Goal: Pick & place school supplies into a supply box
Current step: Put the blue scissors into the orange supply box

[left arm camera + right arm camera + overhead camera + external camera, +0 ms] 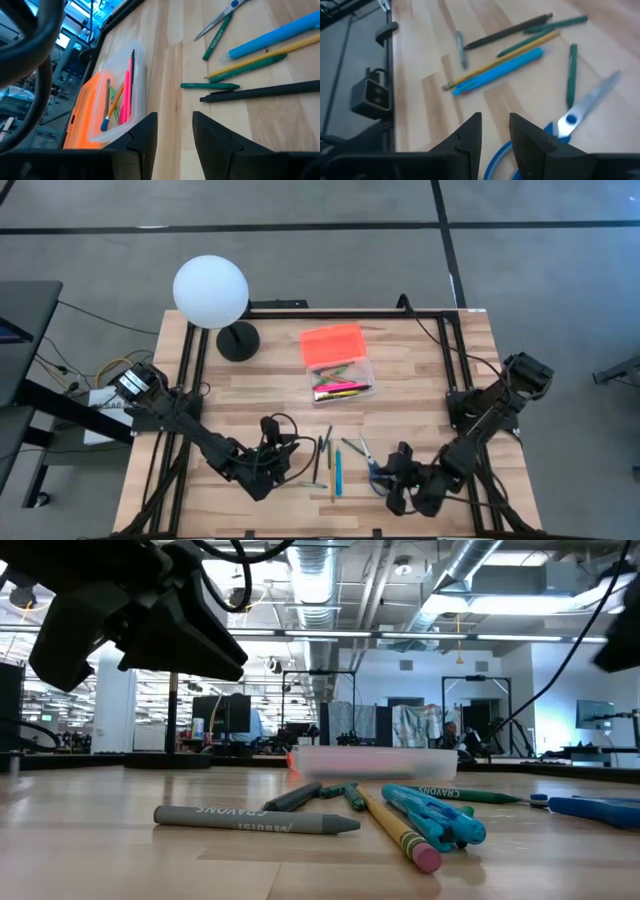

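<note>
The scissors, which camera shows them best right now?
The right wrist view: the scissors lie just past the right gripper, blades, pivot and part of a blue handle plain. The high view shows them small; the left wrist view catches only the blades and pivot; the low view shows perhaps a blue handle at the edge.

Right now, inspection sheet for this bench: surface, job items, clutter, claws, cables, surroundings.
Surface: light wooden slatted table.
Job's things: clear plastic box holding pink and yellow pens, its orange lid lying beside it; loose grey crayon, blue marker, yellow pencil and blue-handled scissors on the near side.
Clutter: white globe lamp on a black base.
Claws: left claw and right claw each open slightly, holding nothing.
Cables: black wires along the table frame.
Surroundings: workshop with ceiling ducts.
</note>
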Controlling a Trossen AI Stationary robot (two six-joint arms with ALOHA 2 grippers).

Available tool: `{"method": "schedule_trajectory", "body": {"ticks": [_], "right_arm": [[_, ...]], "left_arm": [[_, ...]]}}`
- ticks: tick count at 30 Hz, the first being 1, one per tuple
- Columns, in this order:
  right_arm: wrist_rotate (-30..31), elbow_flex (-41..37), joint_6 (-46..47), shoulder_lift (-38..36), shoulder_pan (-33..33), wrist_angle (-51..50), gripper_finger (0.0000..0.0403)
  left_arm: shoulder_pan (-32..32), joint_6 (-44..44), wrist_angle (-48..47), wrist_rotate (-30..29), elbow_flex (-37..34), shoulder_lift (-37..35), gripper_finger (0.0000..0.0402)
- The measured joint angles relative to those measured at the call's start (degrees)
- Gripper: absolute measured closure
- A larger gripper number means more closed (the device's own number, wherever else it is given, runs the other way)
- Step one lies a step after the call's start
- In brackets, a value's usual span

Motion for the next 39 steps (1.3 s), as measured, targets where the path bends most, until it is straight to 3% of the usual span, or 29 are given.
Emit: {"method": "schedule_trajectory", "body": {"ticks": [9, 18, 23, 28, 33, 39], "right_arm": [[-0.97, -0.02, 9.04, 1.01, 1.77, -5.59, 0.0312], [-3.03, 0.00, 7.23, 1.91, 3.09, -7.39, 0.0312], [-4.40, 0.02, 1.18, 1.91, 4.60, -6.66, 0.0312], [-4.96, 0.00, -7.53, 1.90, 5.11, 0.11, 0.0312], [-10.55, 2.21, -12.77, 1.90, 5.07, -1.23, 0.0312], [-6.57, 8.05, -25.67, 1.86, 4.31, -2.89, 0.0312]], "left_arm": [[1.92, -1.51, -0.06, 1.09, -0.09, 0.00, 0.0284], [3.04, -2.98, -0.06, 2.58, -0.09, 0.00, 0.0284], [3.00, -3.04, -0.04, 2.58, -0.09, 0.00, 0.0283], [3.06, -3.04, -0.04, 2.58, -0.09, 0.00, 0.0283], [3.06, -3.04, -0.04, 2.58, -0.07, 0.01, 0.0283], [3.09, -3.04, -0.04, 2.58, -0.07, 0.02, 0.0283]]}}
